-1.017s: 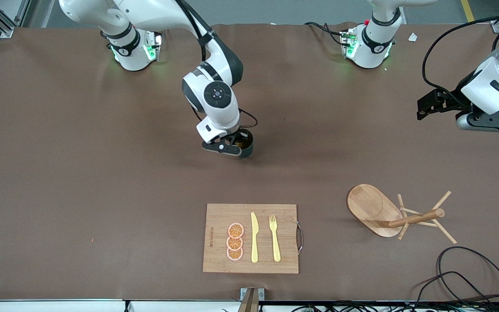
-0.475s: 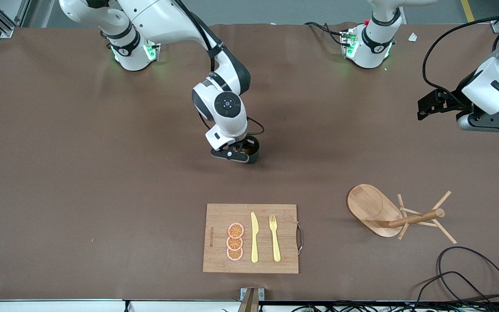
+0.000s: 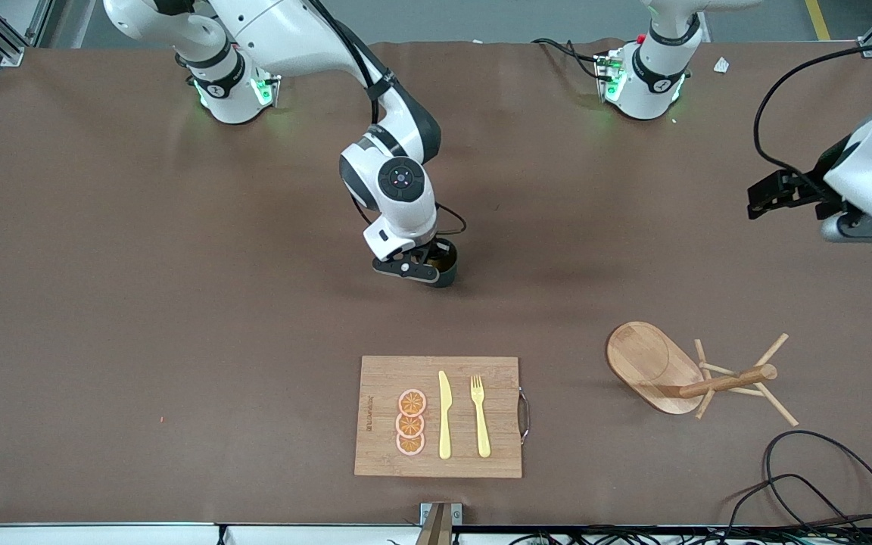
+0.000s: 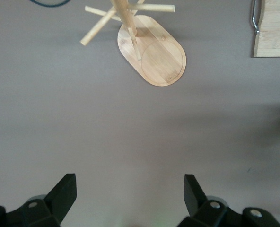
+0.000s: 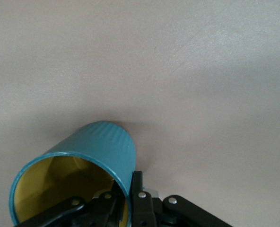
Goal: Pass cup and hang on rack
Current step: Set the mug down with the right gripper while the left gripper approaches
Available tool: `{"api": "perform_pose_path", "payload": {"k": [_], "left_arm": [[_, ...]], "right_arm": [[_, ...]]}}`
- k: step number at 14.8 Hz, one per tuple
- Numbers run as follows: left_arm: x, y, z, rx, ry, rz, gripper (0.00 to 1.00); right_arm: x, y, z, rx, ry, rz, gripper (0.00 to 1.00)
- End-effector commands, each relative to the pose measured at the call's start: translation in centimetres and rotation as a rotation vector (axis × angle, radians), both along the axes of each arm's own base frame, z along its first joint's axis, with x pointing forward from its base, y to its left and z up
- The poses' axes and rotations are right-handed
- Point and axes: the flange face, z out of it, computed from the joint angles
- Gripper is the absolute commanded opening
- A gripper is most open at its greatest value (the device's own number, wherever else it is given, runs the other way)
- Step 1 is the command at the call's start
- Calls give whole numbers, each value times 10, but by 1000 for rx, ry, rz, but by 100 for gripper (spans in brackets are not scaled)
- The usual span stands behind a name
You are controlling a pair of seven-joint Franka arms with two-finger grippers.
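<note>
The cup (image 3: 442,263) is gripped by the right gripper (image 3: 415,266) just above the centre of the front view. In the right wrist view the jaws are clamped on the cup wall at the rim (image 5: 126,189), one finger inside and one outside. The teal body is tilted and the yellow interior is visible. Whether the cup rests on the table (image 3: 179,303) or is held just clear of it cannot be determined.

The left gripper (image 3: 788,193) is located at the right edge of the front view, above bare table. In the left wrist view its jaws are set wide apart with nothing between them; the fingertips (image 4: 64,189) are visible at the lower edge.

The rack (image 3: 678,375) is located at the lower right of the front view. Its oval base, post and pegs carry nothing. The cutting board (image 3: 375,378), with knife (image 3: 444,416), fork (image 3: 479,416) and orange slices (image 3: 410,422), is located at lower centre and is not involved.

Task status, as judged: the pick-up by the right arm is complete, and the cup is positioned near mid-table. The transfer to the left gripper is not yet done. Hanging by the handle on a peg is also outstanding. The cup and the left gripper are well apart, so the greater part of the task is considered to remain.
</note>
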Motion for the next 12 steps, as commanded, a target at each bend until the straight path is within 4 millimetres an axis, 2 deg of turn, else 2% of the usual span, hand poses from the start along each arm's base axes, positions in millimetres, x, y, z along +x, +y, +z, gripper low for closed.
{"api": "perform_pose_path", "payload": {"k": [1, 2, 3, 5, 6, 9, 10, 12], "left_arm": [[23, -15, -9, 16, 0, 47, 100], [27, -28, -18, 20, 11, 50, 100], [29, -43, -28, 24, 24, 58, 100], [34, -61, -36, 24, -2, 92, 100], [36, -78, -40, 14, -27, 87, 100], [43, -101, -62, 2, -30, 82, 100], [43, -109, -74, 2, -29, 84, 100], [39, -132, -88, 0, -45, 101, 100]], "right_arm": [[0, 8, 0, 15, 0, -24, 32], [1, 8, 1, 16, 2, -30, 58], [1, 10, 4, 18, -4, -39, 100], [1, 14, 11, 26, -9, -32, 100], [6, 12, 16, 30, -16, -30, 100], [13, 10, 27, 41, -27, -29, 100], [15, 7, 35, 38, -26, -29, 100], [28, -17, 63, 29, -6, 15, 100]]}}
